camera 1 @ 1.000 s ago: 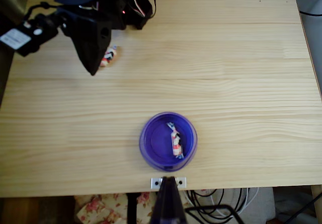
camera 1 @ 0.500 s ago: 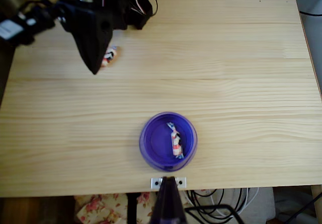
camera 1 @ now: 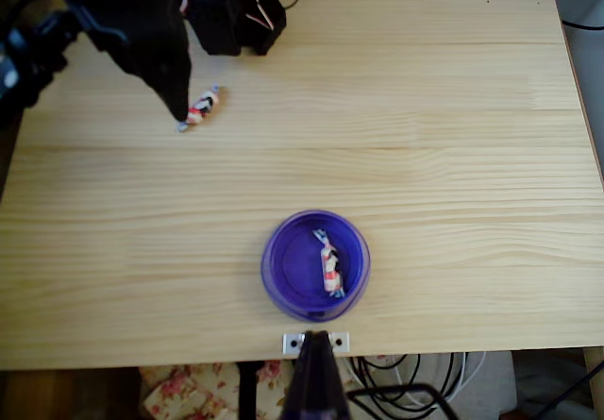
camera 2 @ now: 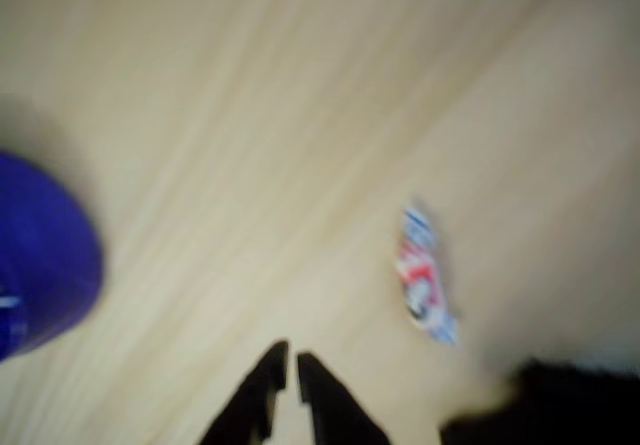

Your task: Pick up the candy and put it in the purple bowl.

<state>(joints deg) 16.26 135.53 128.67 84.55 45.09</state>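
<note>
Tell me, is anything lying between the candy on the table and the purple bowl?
No: in the overhead view only bare wood separates the candy from the purple bowl.

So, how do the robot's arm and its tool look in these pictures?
The arm is black, with bulky angular housings. Red, white and black cables run over the joint block at its base. The tool has two slim black fingers that taper to points. No markings can be made out on it.
</note>
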